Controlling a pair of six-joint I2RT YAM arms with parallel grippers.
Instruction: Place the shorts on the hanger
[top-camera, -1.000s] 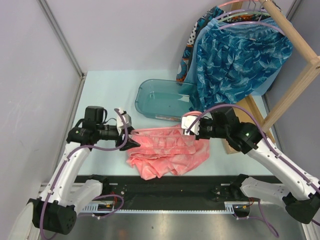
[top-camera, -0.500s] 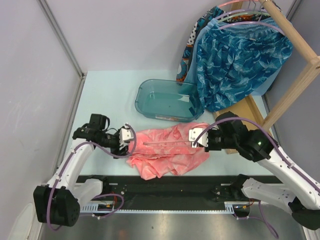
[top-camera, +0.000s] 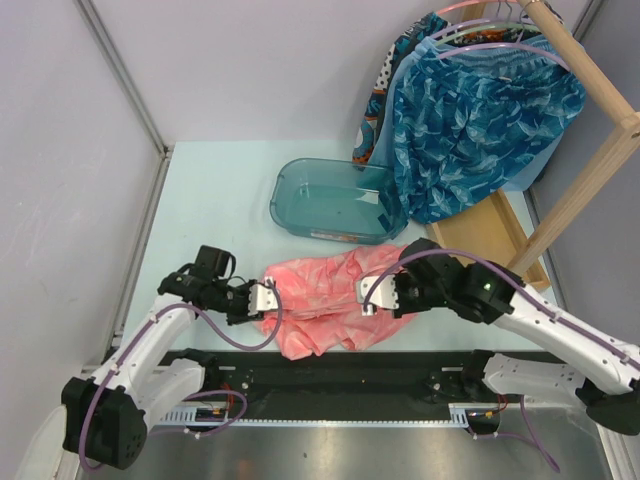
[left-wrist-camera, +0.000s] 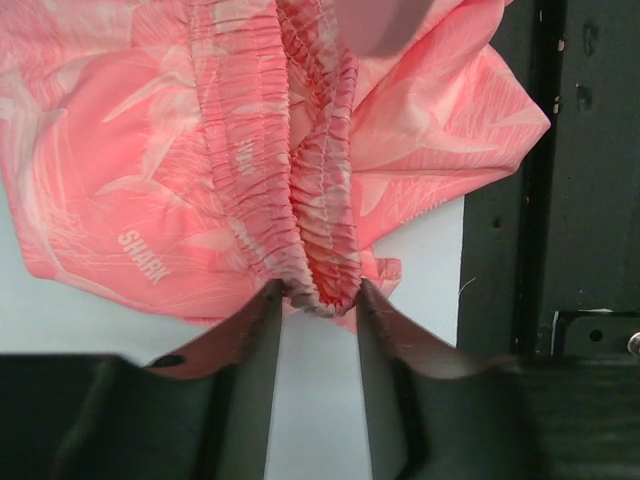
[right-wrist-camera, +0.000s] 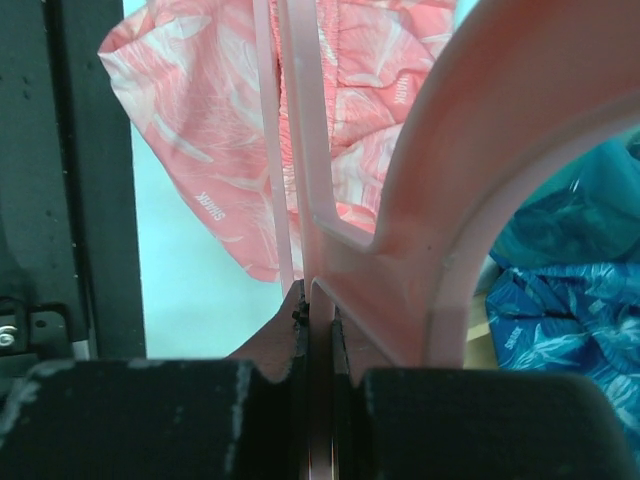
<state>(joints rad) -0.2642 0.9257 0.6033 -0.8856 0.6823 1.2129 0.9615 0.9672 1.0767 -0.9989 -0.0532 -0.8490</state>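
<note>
**Hanger in grip, left gripper still closing on the shorts, on the near side of the tub**

Shorts (top-camera: 322, 282): coral-pink, crumpled on the table just nearer the arm bases than the teal tub (top-camera: 330, 200). The far edge lies close to the tub's near wall.

Waistband, left wrist view: the gathered elastic is folded double. Its end sits between the left gripper (left-wrist-camera: 318, 300) fingers, which are still closing on it. From the tub, that gripper is near and to the left, at the left end of the shorts.

Hanger (right-wrist-camera: 300, 150): pale pink plastic, with thin bars running out over the fabric and a broad curved hook beside them. The right gripper (right-wrist-camera: 318, 302) is pressed together on the thin section below the hook, with no gap visible between the pads. It sits near and slightly right of the tub, at the right end of the shorts.

Top view: the hanger bar is hard to pick out against the pink fabric, so how far it reaches into the shorts cannot be told.

Surroundings: blue patterned garments (top-camera: 480, 110) hang from a wooden rack (top-camera: 585, 190) to the right of the tub and beyond it. A black rail (top-camera: 340, 372) runs along the table edge on the tub's near side, past the shorts.
</note>
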